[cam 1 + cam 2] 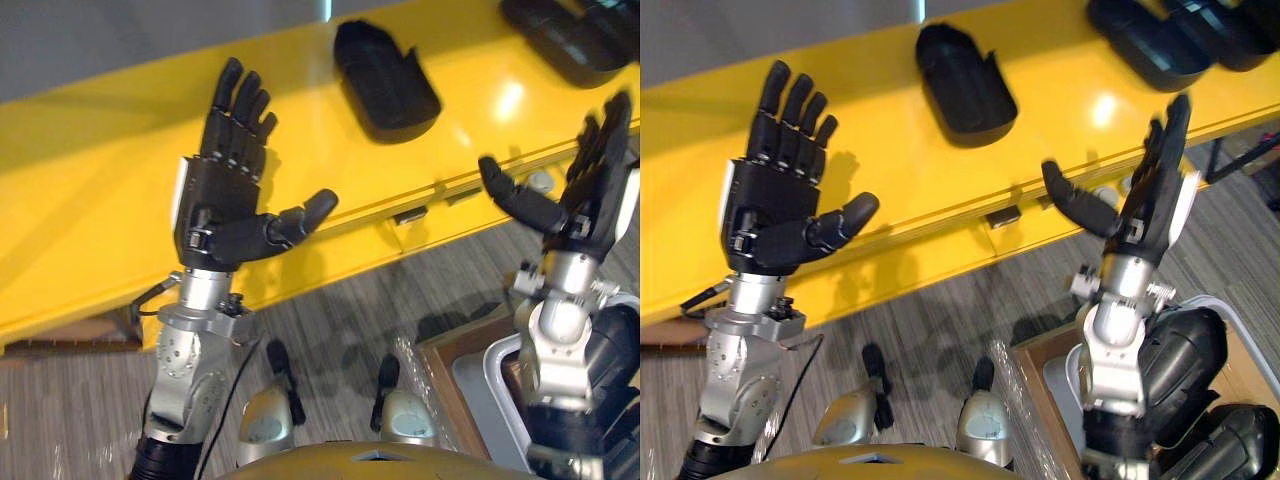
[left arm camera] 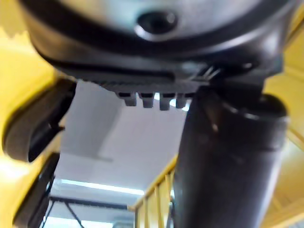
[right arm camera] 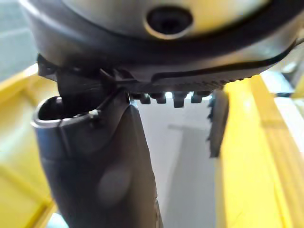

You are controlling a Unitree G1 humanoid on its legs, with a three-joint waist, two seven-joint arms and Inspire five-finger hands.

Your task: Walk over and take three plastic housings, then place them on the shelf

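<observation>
Fingers (image 1: 235, 105) on my left hand (image 1: 215, 190) are straight and slightly fanned, thumb stuck out sideways, nothing in it. Same deal with the right hand (image 1: 1152, 200): fingers straight and close together, thumb out, empty. Both are raised over the front edge of the yellow surface (image 1: 100, 200).

Around me there's grey striped carpet (image 1: 330, 330), and a cardboard box (image 1: 1040, 375) at my lower right with a grey bin (image 1: 1240, 320) in it. Dark bulky pieces sit in that bin, but I can't tell what they are. A small dark block sits below the yellow front edge between the hands.

The nearest plastic housing (image 1: 385, 80) lies on the yellow top beyond the two hands, clear of both. It's a black elongated shell, hollow side up, with a notched rim. More housings (image 1: 1150, 40) lie at the far right.
</observation>
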